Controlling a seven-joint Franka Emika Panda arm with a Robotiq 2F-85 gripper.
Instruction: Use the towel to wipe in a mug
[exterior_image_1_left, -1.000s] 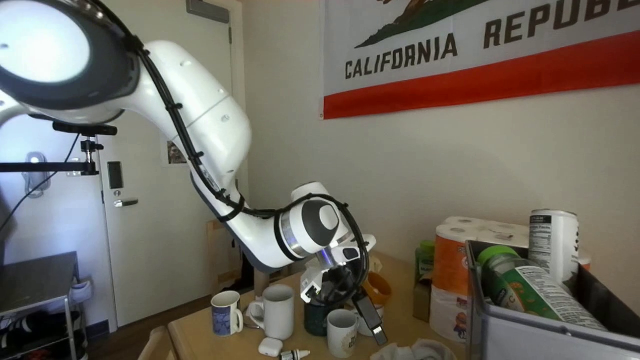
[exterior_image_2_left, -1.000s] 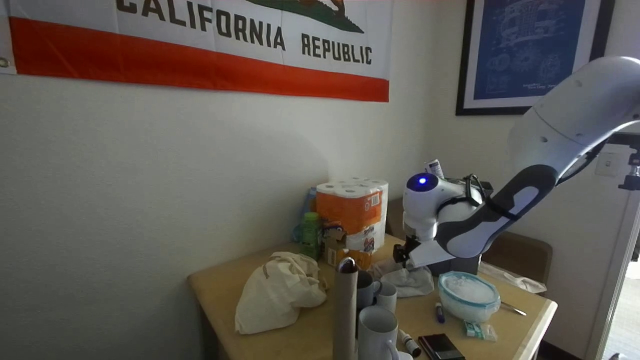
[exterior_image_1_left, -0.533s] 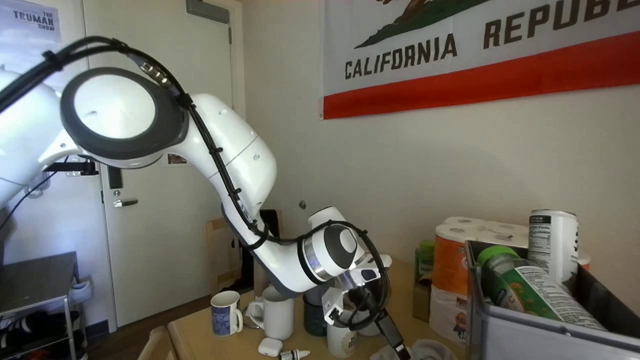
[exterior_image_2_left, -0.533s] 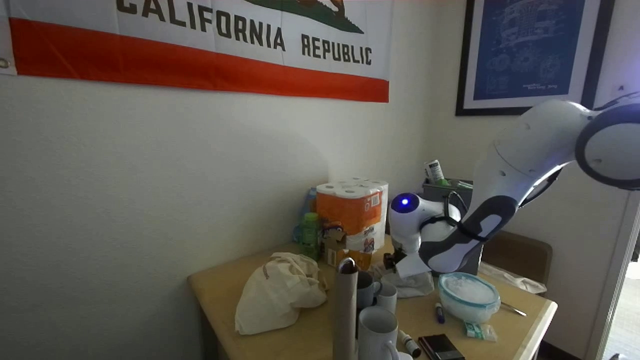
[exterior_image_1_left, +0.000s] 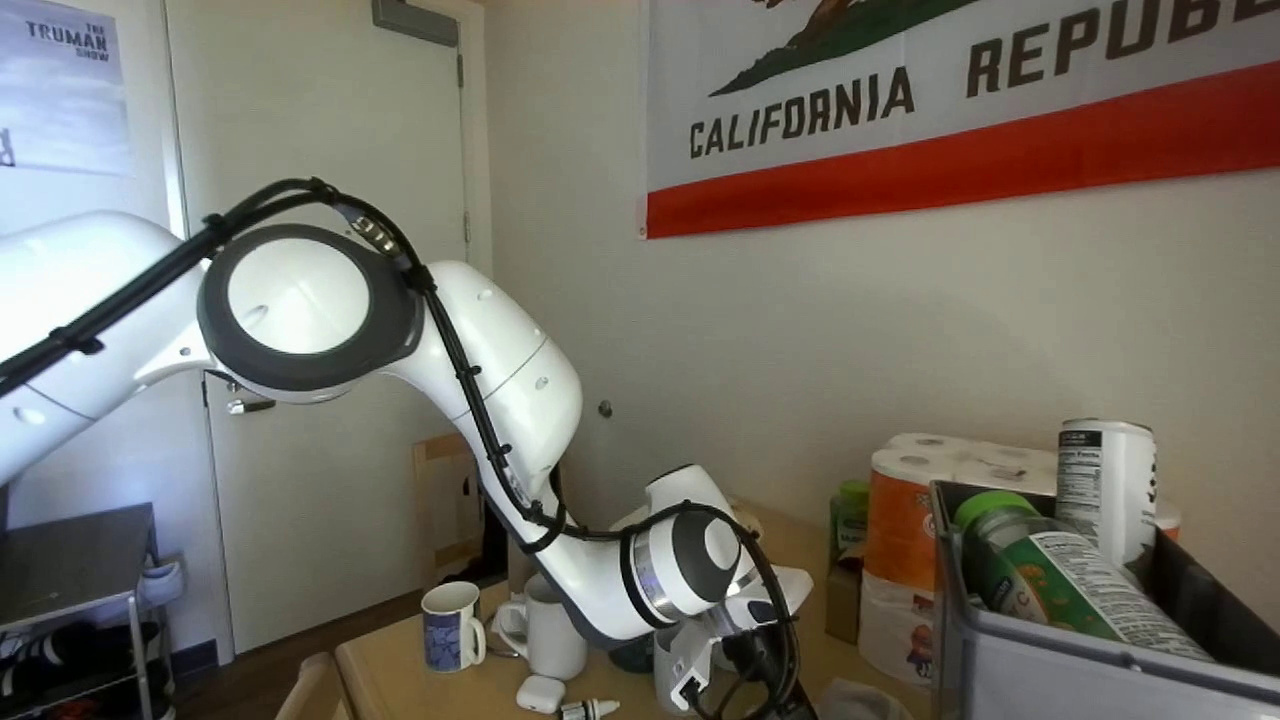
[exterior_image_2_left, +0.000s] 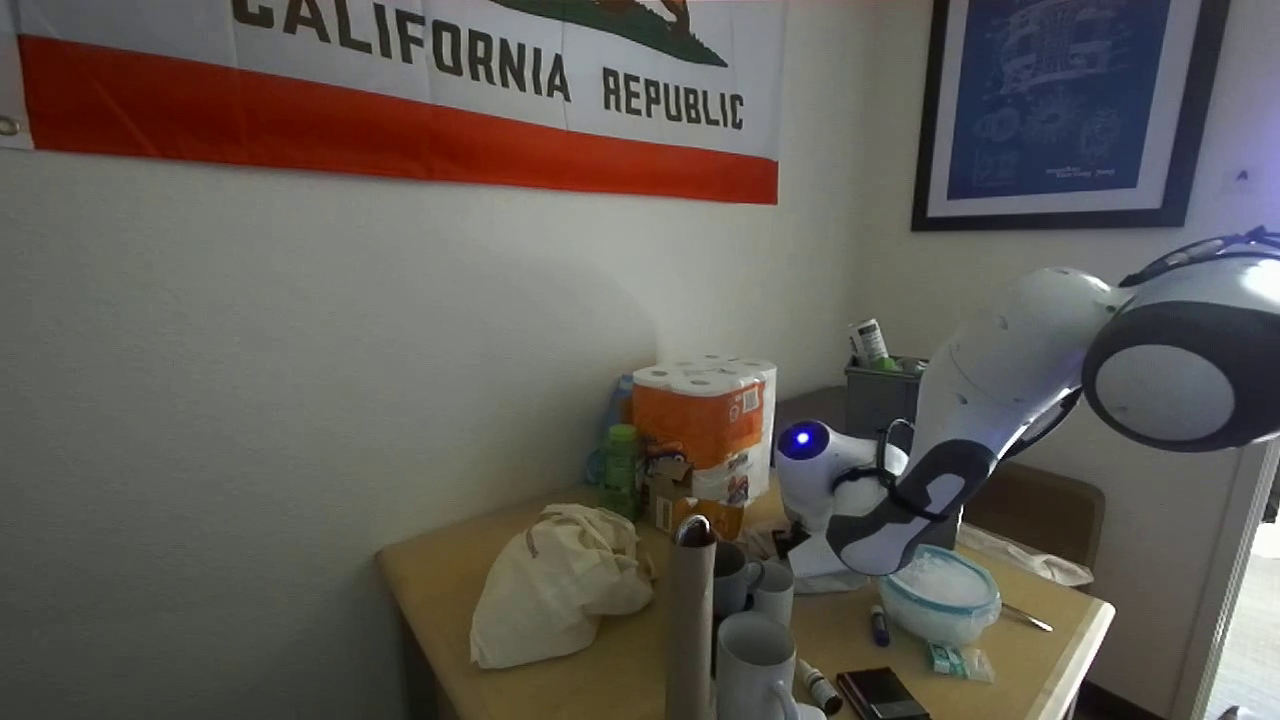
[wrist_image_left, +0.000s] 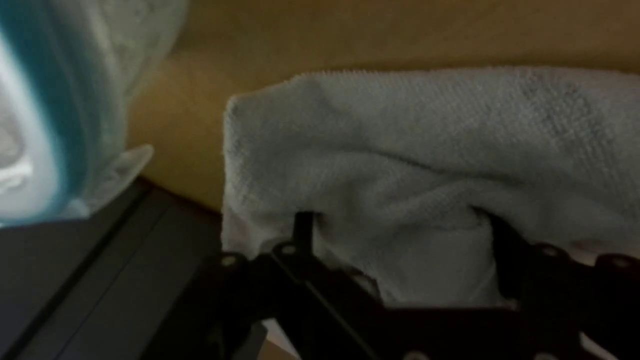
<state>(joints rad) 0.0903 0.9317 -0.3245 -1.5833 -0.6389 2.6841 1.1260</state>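
The towel (wrist_image_left: 425, 130) lies rumpled on the worktop (wrist_image_left: 320, 30), taking up much of the wrist view. The gripper (wrist_image_left: 405, 240) is at it and starting to close: its fingers (wrist_image_left: 303, 230) stand wide apart, tips among the folds, a ridge of cloth lying between them. At nine o'clock from the towel in that view sits a teal-rimmed bowl (wrist_image_left: 75, 110).

In an exterior view the arm (exterior_image_2_left: 980, 390) partly covers the towel. From the towel there, a small white mug (exterior_image_2_left: 773, 595) stands at nine o'clock, a grey mug (exterior_image_2_left: 728, 585) just beyond it, and well beyond both lies a pale cloth bundle (exterior_image_2_left: 560, 595). A larger white mug (exterior_image_2_left: 757, 660) stands between seven and eight o'clock; a blue marker (exterior_image_2_left: 879, 626) lies between four and five. A pack of paper rolls (exterior_image_2_left: 700, 430) is at eleven. In an exterior view a blue-patterned mug (exterior_image_1_left: 453, 627) stands well apart from the gripper, between nine and ten o'clock; a grey bin (exterior_image_1_left: 1090, 690) rises between two and three.
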